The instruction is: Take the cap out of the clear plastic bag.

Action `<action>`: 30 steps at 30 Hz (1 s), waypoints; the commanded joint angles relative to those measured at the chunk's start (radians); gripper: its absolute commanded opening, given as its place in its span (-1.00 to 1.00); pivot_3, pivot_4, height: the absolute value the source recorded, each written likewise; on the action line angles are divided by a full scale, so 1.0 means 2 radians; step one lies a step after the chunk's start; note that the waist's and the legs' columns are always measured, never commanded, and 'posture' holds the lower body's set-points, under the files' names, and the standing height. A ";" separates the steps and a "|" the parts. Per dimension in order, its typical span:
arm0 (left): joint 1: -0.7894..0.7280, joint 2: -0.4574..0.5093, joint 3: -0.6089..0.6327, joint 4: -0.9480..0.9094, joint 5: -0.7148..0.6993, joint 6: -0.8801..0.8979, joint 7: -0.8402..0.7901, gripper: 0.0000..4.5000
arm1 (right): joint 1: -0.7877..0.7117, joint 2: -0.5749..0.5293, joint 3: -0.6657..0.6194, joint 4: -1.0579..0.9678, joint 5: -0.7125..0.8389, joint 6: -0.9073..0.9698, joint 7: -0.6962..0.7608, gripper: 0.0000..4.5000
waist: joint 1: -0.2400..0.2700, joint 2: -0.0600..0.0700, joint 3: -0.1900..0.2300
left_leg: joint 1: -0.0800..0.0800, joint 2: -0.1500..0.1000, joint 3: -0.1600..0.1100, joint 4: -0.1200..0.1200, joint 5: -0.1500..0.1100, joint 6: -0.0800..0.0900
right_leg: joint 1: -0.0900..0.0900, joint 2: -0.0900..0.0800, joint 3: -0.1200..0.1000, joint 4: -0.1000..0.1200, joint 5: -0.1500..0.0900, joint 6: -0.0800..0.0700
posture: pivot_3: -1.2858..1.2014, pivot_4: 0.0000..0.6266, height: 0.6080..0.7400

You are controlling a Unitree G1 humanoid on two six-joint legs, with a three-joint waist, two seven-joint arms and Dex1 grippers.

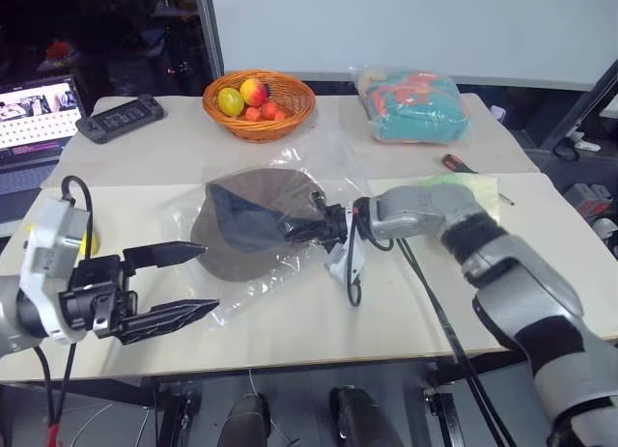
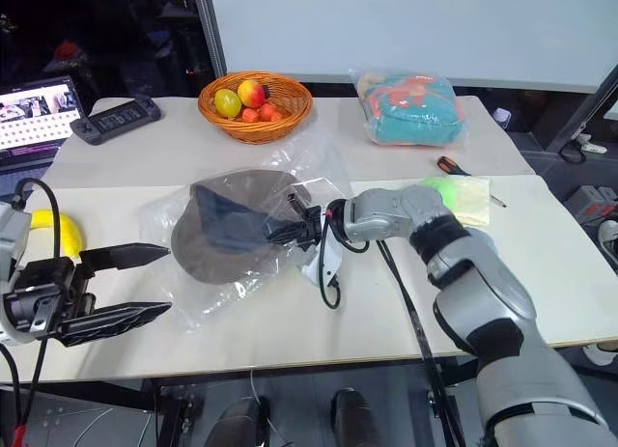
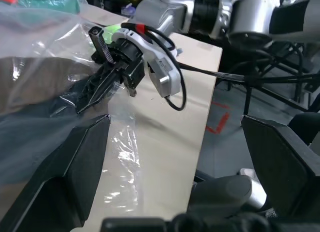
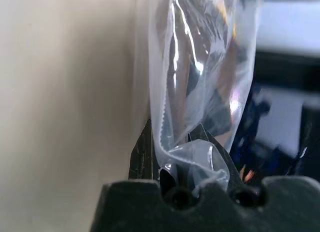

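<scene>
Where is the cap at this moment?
In the left eye view the cap lies inside the clear plastic bag at the table's middle, in front of the fruit basket, between both hands.

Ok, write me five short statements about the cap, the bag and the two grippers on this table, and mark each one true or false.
1. The right gripper has its jaws shut on the clear plastic bag. True; the right wrist view shows plastic pinched between them.
2. The left gripper grips the cap. False; its jaws stand open, short of the bag, holding nothing.
3. The cap lies fully out of the bag. False; it is inside, under the plastic.
4. The fruit basket stands farther from the robot than the cap. True.
5. The puffy bag with teal and orange contents sits on top of the cap. False; it sits apart, to the right of the basket.
</scene>
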 commanded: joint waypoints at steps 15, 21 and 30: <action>-0.034 0.017 -0.034 0.000 -0.046 -0.018 0.036 1.00 | -0.089 0.067 0.207 0.227 -0.219 0.305 -0.392 -0.12 | -0.001 0.000 0.000 | 0.001 -0.001 -0.001 -0.003 0.001 -0.002 | -0.001 0.001 0.000 0.001 0.000 -0.003 | 0.03 -0.52 1.00; -0.084 0.028 -0.081 0.034 -0.037 -0.023 0.023 1.00 | -0.085 0.039 0.202 0.228 -0.205 0.325 -0.379 0.80 | -0.001 0.000 0.000 | 0.002 -0.001 -0.003 -0.003 0.002 -0.002 | 0.001 0.001 -0.001 0.001 -0.001 -0.001 | 0.03 -0.52 1.00; -0.145 0.027 -0.139 0.073 -0.011 -0.030 0.005 1.00 | -0.049 -0.031 0.063 0.242 -0.058 0.410 -0.078 0.97 | 0.000 0.000 0.000 | 0.002 -0.001 -0.003 -0.003 0.002 -0.002 | 0.002 0.001 -0.001 0.001 0.001 0.003 | 0.03 -0.52 1.00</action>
